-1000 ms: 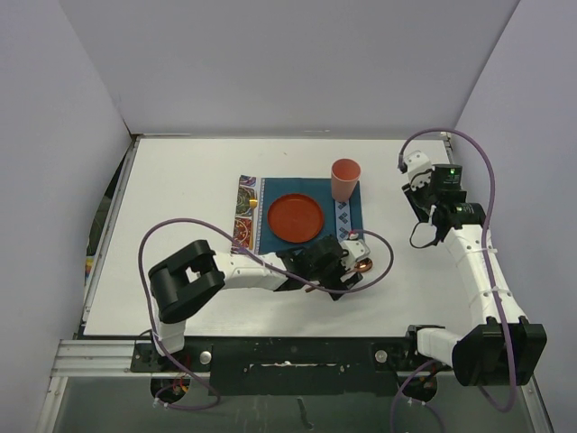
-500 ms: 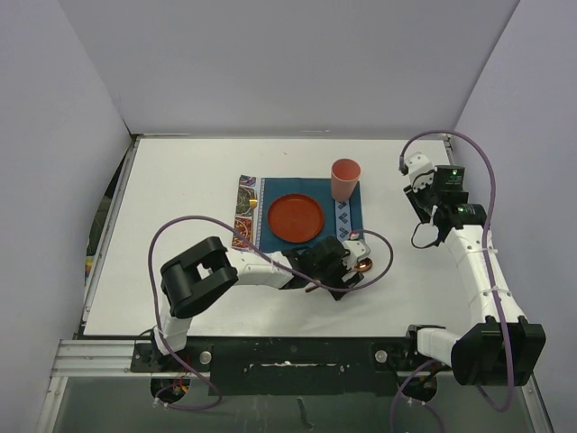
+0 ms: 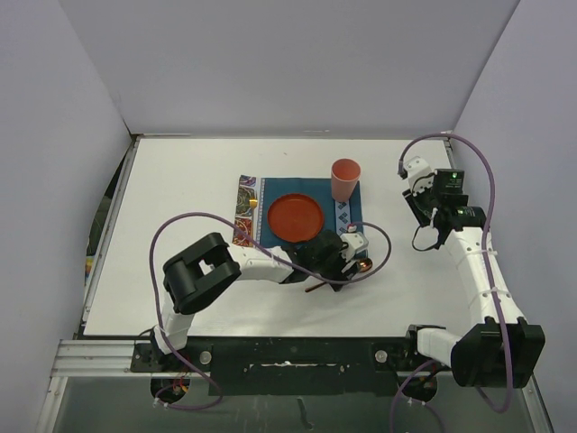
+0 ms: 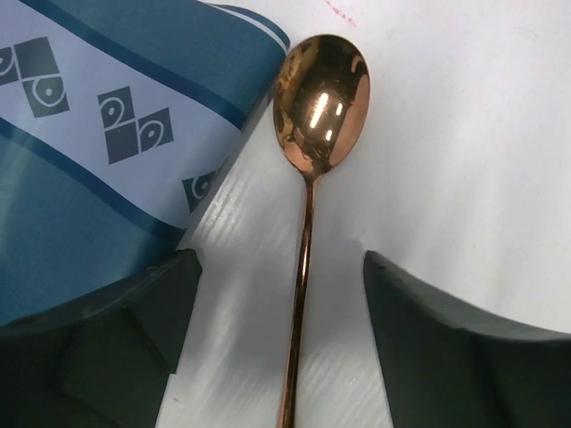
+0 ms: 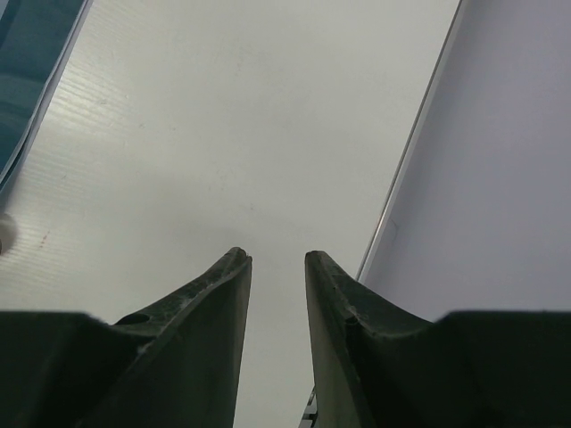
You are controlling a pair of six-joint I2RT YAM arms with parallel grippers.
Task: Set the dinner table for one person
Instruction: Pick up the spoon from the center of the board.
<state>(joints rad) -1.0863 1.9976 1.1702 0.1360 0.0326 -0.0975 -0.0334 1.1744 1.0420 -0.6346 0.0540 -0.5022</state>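
Note:
On the white dinner table (image 3: 180, 198) lies a teal placemat (image 3: 268, 236) carrying a red plate (image 3: 295, 217) and a salmon cup (image 3: 345, 179). A copper spoon (image 3: 363, 265) rests on the table just off the mat's right end. In the left wrist view the spoon (image 4: 321, 98) points its bowl away, and its thin handle runs back between my fingers (image 4: 134, 330). My left gripper (image 4: 281, 265) is open and straddles the handle without touching it; from above, the left gripper (image 3: 348, 268) hovers low over the spoon. My right gripper (image 5: 275, 257) is open by a narrow gap and holds nothing.
The right gripper (image 3: 410, 176) is raised near the table's right edge, beside the right wall (image 5: 500, 178). The mat's patterned end (image 4: 107, 134) lies left of the spoon. Purple cables loop over the table near both arms.
The left gripper has slid slightly toward the mat along the spoon, and its jaws have narrowed a little around the handle. The spoon has not moved. The right arm is nearly still.

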